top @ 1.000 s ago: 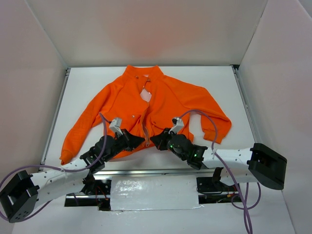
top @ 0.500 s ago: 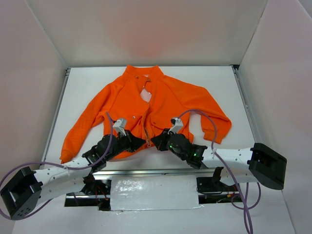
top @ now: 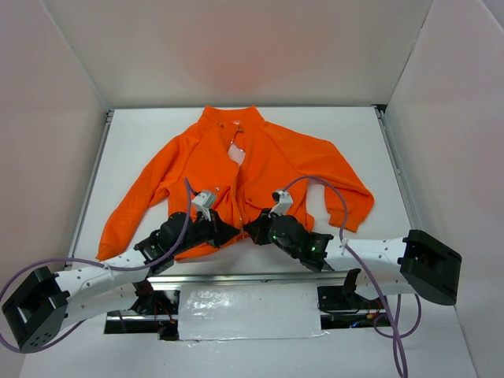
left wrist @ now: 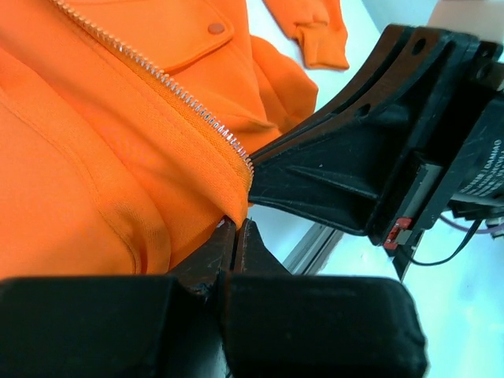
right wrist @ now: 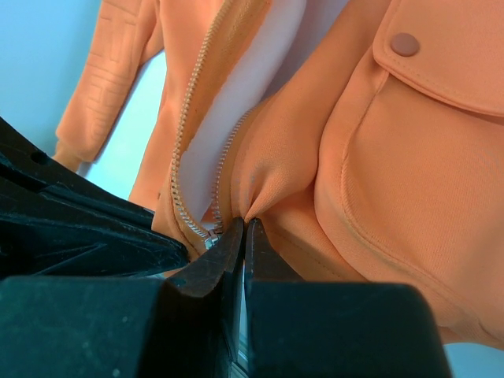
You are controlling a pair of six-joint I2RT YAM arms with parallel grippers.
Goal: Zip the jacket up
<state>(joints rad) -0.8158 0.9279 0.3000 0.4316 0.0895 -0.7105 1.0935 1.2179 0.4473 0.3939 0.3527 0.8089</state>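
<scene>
The bright orange jacket lies flat on the white table, collar at the far side, front open at the top with a pale zipper running down. Both grippers meet at the bottom hem beside the zipper's lower end. My left gripper is shut, pinching the hem corner of the left front panel. My right gripper is shut on a fold of orange fabric just right of the zipper slider. Whitish lining shows between the two rows of teeth. In the top view, the left gripper and right gripper nearly touch.
A metal rail runs along the table's near edge, just below the hem. A silver taped patch lies between the arm bases. White walls enclose the table on three sides. Purple cables loop above both wrists.
My left arm has shifted to the right, bringing its gripper closer to the right gripper at the hem. The right arm has barely moved.
</scene>
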